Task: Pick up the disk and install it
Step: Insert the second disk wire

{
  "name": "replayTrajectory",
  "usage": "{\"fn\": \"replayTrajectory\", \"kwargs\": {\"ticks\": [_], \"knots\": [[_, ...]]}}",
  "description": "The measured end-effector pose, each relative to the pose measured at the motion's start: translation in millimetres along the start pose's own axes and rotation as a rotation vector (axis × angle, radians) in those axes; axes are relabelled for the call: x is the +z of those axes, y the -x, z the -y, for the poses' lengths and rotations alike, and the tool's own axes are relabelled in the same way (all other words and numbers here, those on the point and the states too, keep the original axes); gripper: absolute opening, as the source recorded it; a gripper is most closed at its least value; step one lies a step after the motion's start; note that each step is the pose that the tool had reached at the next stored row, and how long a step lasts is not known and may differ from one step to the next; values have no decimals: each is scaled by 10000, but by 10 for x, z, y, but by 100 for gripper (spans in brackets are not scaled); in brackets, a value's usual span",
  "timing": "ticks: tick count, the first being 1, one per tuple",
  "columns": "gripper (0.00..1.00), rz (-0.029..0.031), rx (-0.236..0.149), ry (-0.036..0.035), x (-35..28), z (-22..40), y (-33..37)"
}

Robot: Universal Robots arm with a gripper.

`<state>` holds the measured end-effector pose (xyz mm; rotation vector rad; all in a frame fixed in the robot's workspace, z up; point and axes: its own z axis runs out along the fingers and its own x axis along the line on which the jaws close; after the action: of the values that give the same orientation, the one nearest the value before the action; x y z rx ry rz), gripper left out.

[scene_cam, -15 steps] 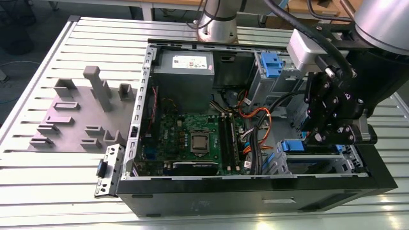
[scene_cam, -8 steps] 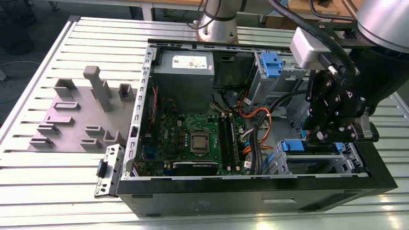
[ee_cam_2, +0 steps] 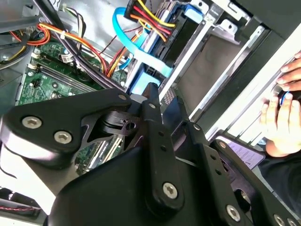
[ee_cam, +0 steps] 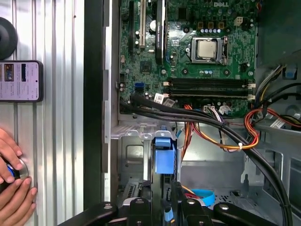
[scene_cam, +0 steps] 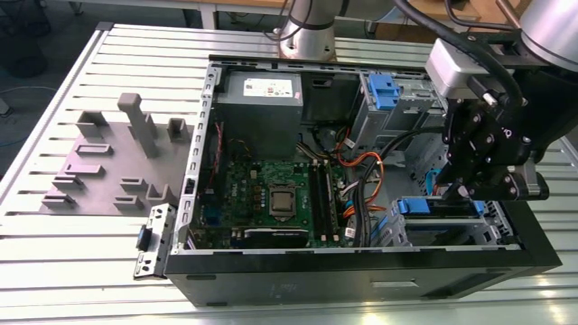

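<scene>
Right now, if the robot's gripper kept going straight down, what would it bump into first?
Probably the blue bracket sitting in the drive bay at the corner of the computer case. In the exterior view the gripper hangs right over it, pointing down. How much gap is left is hard to judge.

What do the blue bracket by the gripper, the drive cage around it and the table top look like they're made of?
The blue bracket looks like moulded plastic: a saturated, even colour with a soft sheen. The drive cage appears to be bare sheet metal, dull grey, with stamped holes and folded edges. The table top seems to be extruded aluminium: pale silver with parallel slots running along it. The gripper looks like black-coated metal, held together with screws.
</scene>
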<state>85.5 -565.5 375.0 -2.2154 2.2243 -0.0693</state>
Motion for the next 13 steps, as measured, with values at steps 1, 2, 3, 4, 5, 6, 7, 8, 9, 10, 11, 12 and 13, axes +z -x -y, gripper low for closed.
{"fn": "replayTrajectory", "kwargs": {"ticks": [1,2,3,4,5,6,7,8,9,10,11,12,13], "knots": [[31,-1,0,0,2,12,1],[31,-2,0,1,4,25,3],[31,-1,-1,2,6,34,5],[31,-1,-1,2,8,41,7],[31,0,0,2,10,45,9],[31,-1,0,2,10,45,9],[31,-3,1,2,10,45,9],[29,-1,0,2,10,47,10],[16,-1,-1,2,11,48,11],[16,-1,0,2,11,48,11],[16,-1,0,2,11,49,12],[16,-1,0,2,11,49,12],[16,-1,0,2,12,49,12]]}}
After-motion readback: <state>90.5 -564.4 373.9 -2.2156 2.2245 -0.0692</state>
